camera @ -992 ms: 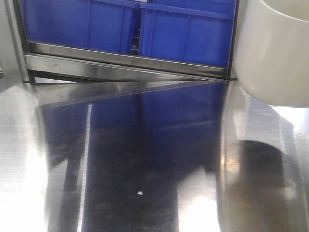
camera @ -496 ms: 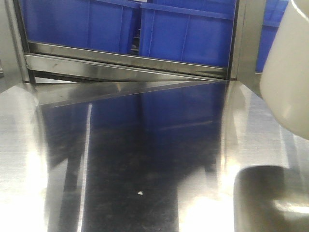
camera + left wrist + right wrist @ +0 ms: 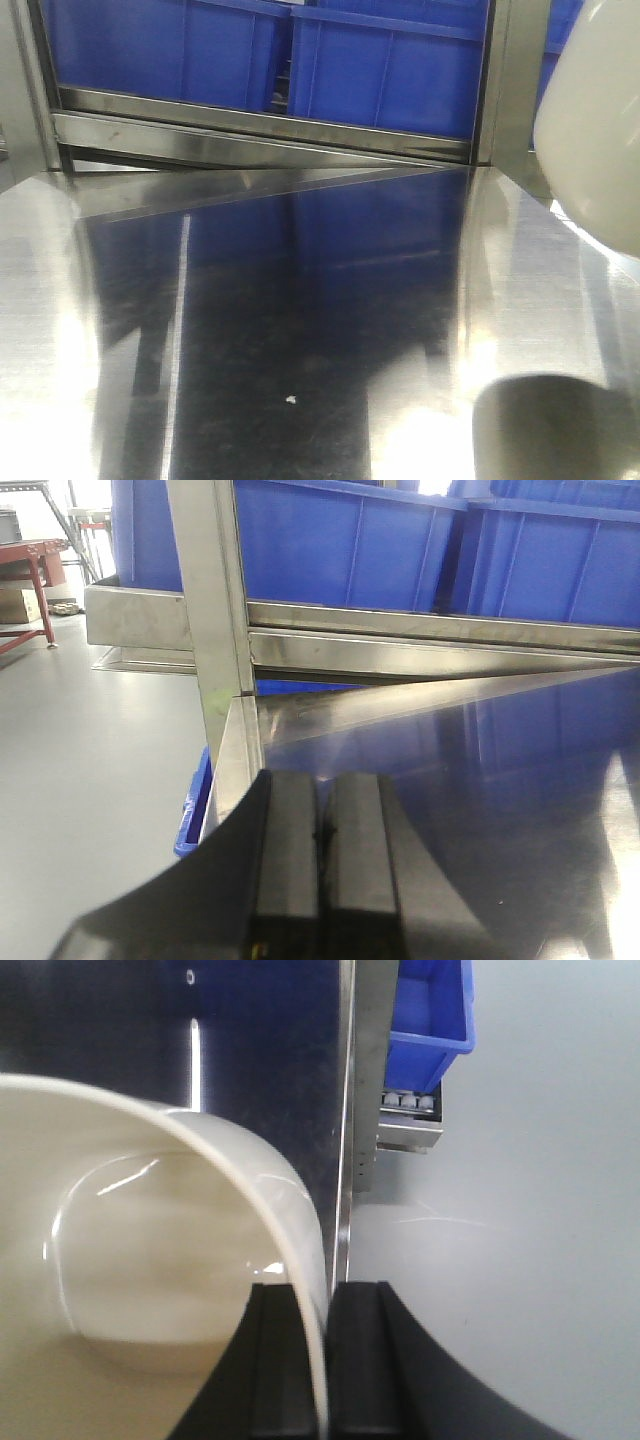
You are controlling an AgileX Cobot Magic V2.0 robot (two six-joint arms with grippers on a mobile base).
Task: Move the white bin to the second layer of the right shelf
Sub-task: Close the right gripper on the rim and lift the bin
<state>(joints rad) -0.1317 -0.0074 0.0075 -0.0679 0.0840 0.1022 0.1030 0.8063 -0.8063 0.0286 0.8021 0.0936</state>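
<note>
Shiny steel surface [image 3: 300,330] up front, blue crates [image 3: 380,70] on the rack [image 3: 260,125] behind. White bin [image 3: 600,130] hangs above it near the right edge beside a steel post [image 3: 510,80], right fingers [image 3: 270,1360] pinching its wall; left fingers [image 3: 290,850] closed, empty.

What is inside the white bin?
Nothing visible: the white bin is bare, glossy cream down to its rounded bottom. The right tool pinches its wall and covers a little; part runs off the picture.

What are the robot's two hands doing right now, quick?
Left gripper: closed, holding nothing.
Right gripper: closed on the wall of the white bin, holding it.
</note>
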